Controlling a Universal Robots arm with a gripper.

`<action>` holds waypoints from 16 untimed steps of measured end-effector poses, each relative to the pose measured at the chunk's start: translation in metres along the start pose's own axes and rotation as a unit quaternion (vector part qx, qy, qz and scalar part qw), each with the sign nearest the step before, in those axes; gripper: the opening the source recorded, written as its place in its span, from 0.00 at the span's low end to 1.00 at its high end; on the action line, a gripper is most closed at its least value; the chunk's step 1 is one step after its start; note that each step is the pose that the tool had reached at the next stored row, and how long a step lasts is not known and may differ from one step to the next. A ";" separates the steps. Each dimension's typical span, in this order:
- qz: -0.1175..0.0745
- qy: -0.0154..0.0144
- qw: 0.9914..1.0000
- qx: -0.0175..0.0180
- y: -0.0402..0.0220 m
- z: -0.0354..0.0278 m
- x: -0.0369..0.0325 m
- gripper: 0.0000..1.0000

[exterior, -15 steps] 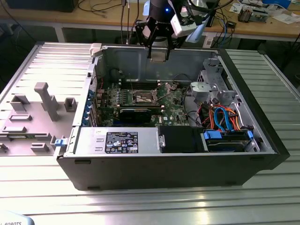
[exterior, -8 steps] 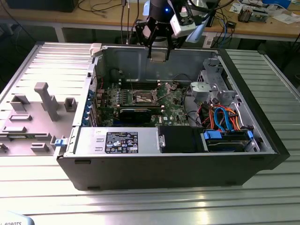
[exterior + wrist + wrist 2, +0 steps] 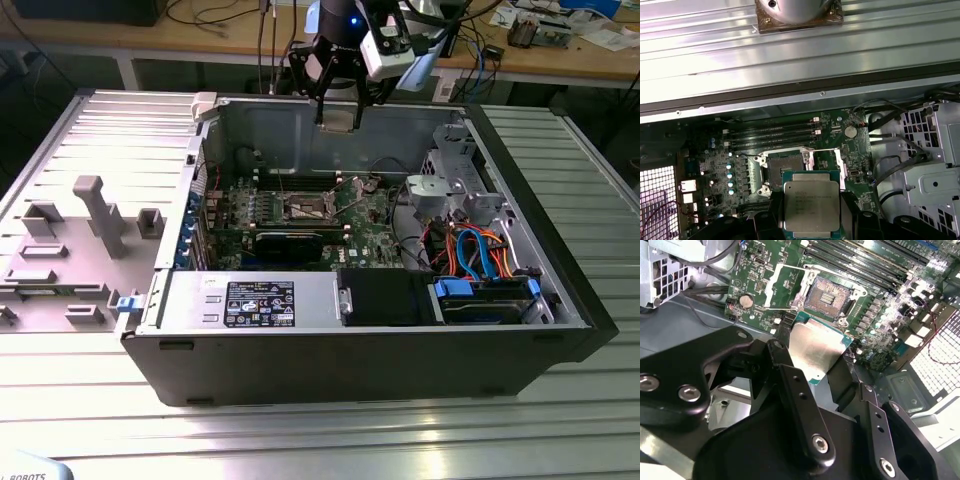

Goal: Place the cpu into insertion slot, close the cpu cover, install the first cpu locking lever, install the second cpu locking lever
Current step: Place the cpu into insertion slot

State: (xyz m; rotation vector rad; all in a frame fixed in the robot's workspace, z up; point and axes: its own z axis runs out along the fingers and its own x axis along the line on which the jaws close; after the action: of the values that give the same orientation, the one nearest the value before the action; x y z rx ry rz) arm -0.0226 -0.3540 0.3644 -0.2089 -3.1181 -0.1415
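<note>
the cpu (image 3: 811, 205) was up in the air, not down in the board. it was pinched at two opposite edges by the black fingers (image 3: 772, 222) of the gripper (image 3: 812, 217), so the hand was clamped on the chip, silver top facing the first wrist view.

below it the insertion slot (image 3: 829, 295) sat bare, dark centre with its contacts showing and the metal rim round it. the cpu cover (image 3: 769, 290) was flipped open just beside the slot, and green board showed through its square window. thin wire levers seemed to be lying along the slot's edges, but i honestly couldn't tell whether they were hooked or loose.

around that was the green motherboard (image 3: 875, 305), with the long memory slots (image 3: 865, 260) running parallel on one side of the slot and a round coin battery (image 3: 745, 301) on the other side, past the cover.

in the exterior view the gripper hung high over the open computer case (image 3: 300, 370), near the case's far wall and well above the board. inside the case, toward the exterior view's right, were a silver drive cage (image 3: 450, 180) and a bundle of blue and orange cables (image 3: 480, 250). the case lay on a ribbed metal table (image 3: 560, 380), with some grey blocks (image 3: 95, 210) on the exterior view's left.
</note>
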 end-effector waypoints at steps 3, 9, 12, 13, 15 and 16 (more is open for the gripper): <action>0.000 0.000 1.000 0.000 0.0000 0.0000 0.0000 0.54; 0.009 -0.001 1.000 0.000 0.0000 0.0000 0.0000 0.54; 0.023 -0.002 1.000 0.000 0.0000 0.0001 0.0000 0.54; 0.029 -0.003 1.000 -0.001 0.0000 0.0001 0.0000 0.54; 0.046 -0.004 0.999 -0.001 0.0000 0.0003 0.0000 0.54; 0.053 -0.005 0.999 -0.001 0.0000 0.0003 0.0000 0.54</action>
State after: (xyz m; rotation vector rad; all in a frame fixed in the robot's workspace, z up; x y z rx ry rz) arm -0.0226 -0.3540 0.3642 -0.3761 -3.1072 -0.1427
